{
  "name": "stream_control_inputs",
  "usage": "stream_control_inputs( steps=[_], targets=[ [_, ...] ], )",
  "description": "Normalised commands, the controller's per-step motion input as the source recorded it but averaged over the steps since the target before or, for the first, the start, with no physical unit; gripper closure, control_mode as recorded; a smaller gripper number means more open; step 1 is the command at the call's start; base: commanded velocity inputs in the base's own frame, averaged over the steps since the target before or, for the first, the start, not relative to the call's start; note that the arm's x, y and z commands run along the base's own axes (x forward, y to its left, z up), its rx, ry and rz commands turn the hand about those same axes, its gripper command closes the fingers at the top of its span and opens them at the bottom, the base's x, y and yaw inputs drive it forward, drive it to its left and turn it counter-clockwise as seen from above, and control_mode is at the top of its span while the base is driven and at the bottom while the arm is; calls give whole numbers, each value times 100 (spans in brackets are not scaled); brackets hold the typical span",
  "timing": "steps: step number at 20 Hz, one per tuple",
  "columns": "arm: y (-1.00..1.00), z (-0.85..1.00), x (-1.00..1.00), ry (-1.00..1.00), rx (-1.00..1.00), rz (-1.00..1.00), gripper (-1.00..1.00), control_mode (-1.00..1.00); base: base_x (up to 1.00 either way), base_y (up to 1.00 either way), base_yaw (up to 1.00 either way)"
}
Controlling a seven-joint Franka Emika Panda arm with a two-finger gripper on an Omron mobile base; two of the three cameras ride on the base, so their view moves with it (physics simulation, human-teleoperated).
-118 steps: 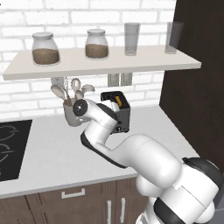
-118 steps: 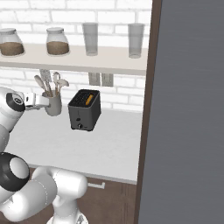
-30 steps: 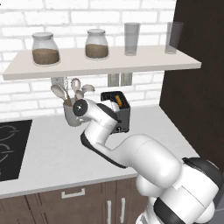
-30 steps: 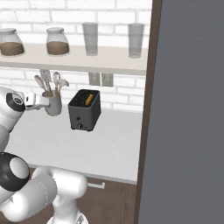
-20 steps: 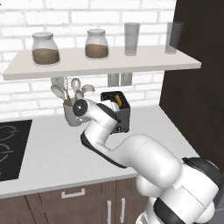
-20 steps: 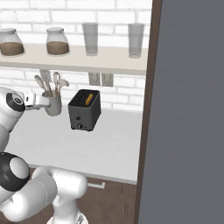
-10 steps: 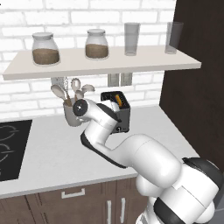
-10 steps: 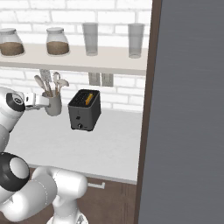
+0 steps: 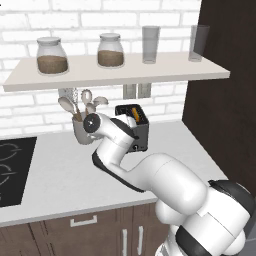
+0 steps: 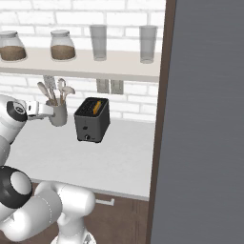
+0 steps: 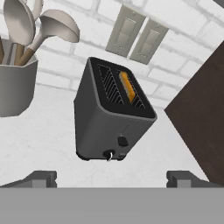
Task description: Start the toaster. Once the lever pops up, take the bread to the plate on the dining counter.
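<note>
The dark toaster (image 9: 142, 134) (image 10: 92, 122) (image 11: 104, 124) stands on the white worktop against the brick wall. The bread (image 9: 136, 115) (image 10: 97, 106) (image 11: 127, 86) sits sunk in one slot, only its orange top edge showing. On the narrow front, a dark lever (image 11: 123, 141) sits low, above a small dark knob (image 11: 108, 154). My gripper (image 11: 111, 178) hangs open a short way in front of that face, with nothing between its fingertips (image 11: 43, 177). The plate and the dining counter are out of view.
A grey utensil cup (image 9: 81, 133) (image 10: 58, 114) (image 11: 15, 83) stands just left of the toaster. A shelf (image 9: 115, 72) with jars and glasses overhangs it. A dark tall cabinet (image 9: 227, 95) (image 10: 205, 119) walls off the right. A black hob (image 9: 12, 167) lies at the left.
</note>
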Motion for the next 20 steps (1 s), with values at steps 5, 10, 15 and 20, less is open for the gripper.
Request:
stream_control_inputs(
  steps=[5,10,15,20],
  targets=[
    [0,0,0,0,0,0,-100,-100,0,0,0],
    [0,0,0,0,0,0,-100,-100,0,0,0],
    [0,0,0,0,0,0,-100,-100,0,0,0],
    [0,0,0,0,0,0,-100,-100,0,0,0]
  ],
)
